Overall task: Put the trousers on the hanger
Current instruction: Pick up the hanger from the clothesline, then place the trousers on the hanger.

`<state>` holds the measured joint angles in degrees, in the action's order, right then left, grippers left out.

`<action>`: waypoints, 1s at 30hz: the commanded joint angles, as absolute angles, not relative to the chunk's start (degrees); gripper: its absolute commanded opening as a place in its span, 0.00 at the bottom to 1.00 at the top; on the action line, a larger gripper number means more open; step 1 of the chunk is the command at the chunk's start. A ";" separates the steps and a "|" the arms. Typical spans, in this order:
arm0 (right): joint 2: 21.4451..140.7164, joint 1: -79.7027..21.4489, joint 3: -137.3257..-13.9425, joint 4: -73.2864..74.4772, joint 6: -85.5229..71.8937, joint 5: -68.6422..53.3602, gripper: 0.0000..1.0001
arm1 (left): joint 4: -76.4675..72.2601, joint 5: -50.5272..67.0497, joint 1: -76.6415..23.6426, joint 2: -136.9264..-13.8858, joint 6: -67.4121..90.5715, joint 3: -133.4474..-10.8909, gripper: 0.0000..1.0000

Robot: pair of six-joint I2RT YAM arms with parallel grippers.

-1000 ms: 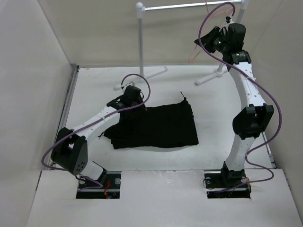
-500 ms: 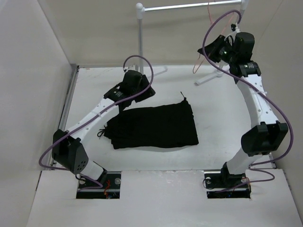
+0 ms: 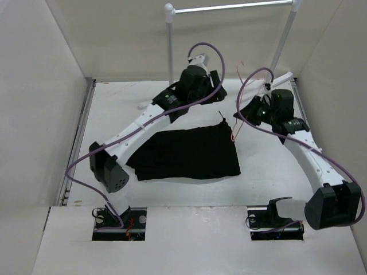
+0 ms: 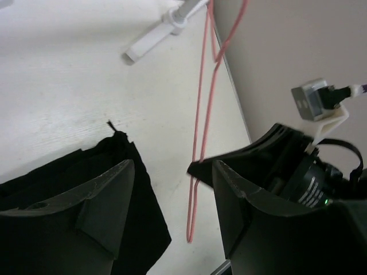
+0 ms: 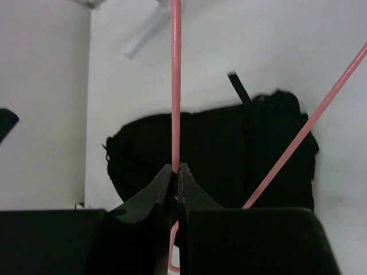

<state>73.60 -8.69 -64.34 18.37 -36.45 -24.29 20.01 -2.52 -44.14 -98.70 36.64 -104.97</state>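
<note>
Underneath everything, the white table, walled in on three sides. At its far edge, a white rack with a tube rail across the top.

Spread flat on the middle of the table, the trousers: black, folded into a rough rectangle, with a short drawstring end poking out at the far right corner. Touched by neither arm.

Reaching out past the far edge of the trousers, the left arm, with the left pincer raised above the table and pointed toward the right arm. Jaws partly open, gripping nothing, touching nothing. Framed between them in the left wrist view: bare table, a corner of the trousers and a run of pink wire.

Bent low on the right side, the right arm, with the right pincer just beyond the far right corner of the trousers. Jaws pressed together on the hanger, clamped tight on one thin pink wire with no gap showing.

Thinnest of all, the hanger: held in the air above the table, well apart from the rail, just beside the right edge of the trousers in the top view. In the right wrist view, a second wire slanting off to the right.
</note>
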 commanded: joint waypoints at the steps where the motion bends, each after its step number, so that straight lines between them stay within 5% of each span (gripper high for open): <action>1: 68.21 -9.27 -59.26 17.05 -36.56 -23.29 0.11 | 21.09 -2.11 -47.06 -104.31 34.10 -110.46 0.54; 13: 60.39 -12.43 -48.35 21.18 -37.53 -21.36 0.11 | 18.81 -1.50 -52.33 -116.54 34.01 -117.25 0.52; 25: 55.20 -13.14 -45.79 21.19 -41.74 -23.81 0.11 | 14.24 -2.55 -54.27 -119.71 36.04 -114.88 0.39; 30: 54.84 -13.14 -45.97 21.80 -42.19 -24.17 0.11 | 11.78 -4.74 -54.53 -118.57 36.21 -112.41 0.19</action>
